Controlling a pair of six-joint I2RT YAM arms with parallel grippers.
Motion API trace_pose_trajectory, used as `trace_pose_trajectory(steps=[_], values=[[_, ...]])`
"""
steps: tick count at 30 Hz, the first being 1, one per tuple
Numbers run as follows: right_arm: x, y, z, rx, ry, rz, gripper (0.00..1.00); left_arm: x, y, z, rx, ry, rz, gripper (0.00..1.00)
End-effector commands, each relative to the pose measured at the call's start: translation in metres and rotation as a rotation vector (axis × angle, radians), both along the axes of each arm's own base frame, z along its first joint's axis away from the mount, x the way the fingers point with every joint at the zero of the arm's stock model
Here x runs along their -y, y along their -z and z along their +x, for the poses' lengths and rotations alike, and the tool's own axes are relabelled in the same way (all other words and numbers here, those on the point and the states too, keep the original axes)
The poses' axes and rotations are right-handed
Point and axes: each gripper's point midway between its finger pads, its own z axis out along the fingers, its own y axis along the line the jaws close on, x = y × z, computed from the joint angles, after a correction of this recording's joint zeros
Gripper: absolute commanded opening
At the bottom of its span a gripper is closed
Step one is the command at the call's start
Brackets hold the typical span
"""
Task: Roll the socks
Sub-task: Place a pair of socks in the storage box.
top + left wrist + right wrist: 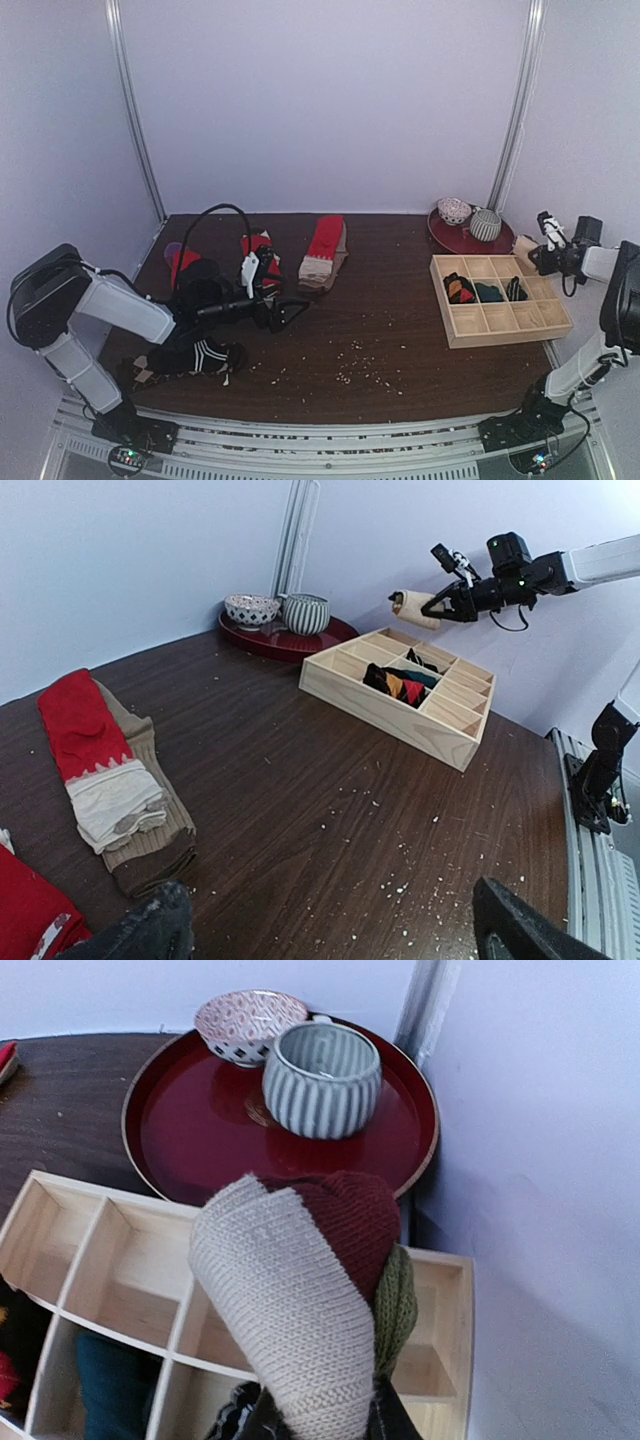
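The right gripper (432,607) is pinching a finished roll, the beige sock with red, brown and green bands (290,1290). Its jaws are standing narrow around the bundle. It is holding the roll in the air above the far right corner of the wooden tray (380,712), which is sitting at the right of the counter (400,340).

The step in hand looks like stowing this roll. The cells under it are showing bare wood, while the stored rolls (489,292) are filling three cells along the tray's middle. So the far right cell is probably the one to use.

To do it well, the arm should be coming straight down until the bundle's lower end is sitting between the dividers. Only then should the jaws be parting, and only slightly. A roll let go from height could bounce onto a divider or loosen — knit this soft tends to spring open. Turning the tucked cuff toward a wall of the cell may help it stay wound.

The red plate (180,1130) with its striped cup (322,1078) and patterned bowl (250,1025) is standing just beyond the tray's far edge, so any drift that way risks a knock.

The left gripper (295,312) is spread wide and carrying nothing. It is hovering low at the left among the unrolled socks: the black striped sock (195,355) nearer, the red socks (262,250) farther, and the red pair with beige cuffs (105,770) toward the middle.
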Motion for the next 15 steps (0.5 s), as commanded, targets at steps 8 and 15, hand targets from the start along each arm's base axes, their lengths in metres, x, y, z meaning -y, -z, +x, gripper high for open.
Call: trace_pose_trajectory(steps=[8, 15], values=[[-0.102, 0.016, 0.053, -0.082, -0.284, 0.005, 0.0, 0.007, -0.023, 0.007, 0.042, 0.01, -0.053, 0.95], [-0.113, 0.044, 0.055, -0.21, -0.287, -0.074, 0.0, 0.009, -0.02, 0.007, 0.034, 0.018, -0.04, 0.94]])
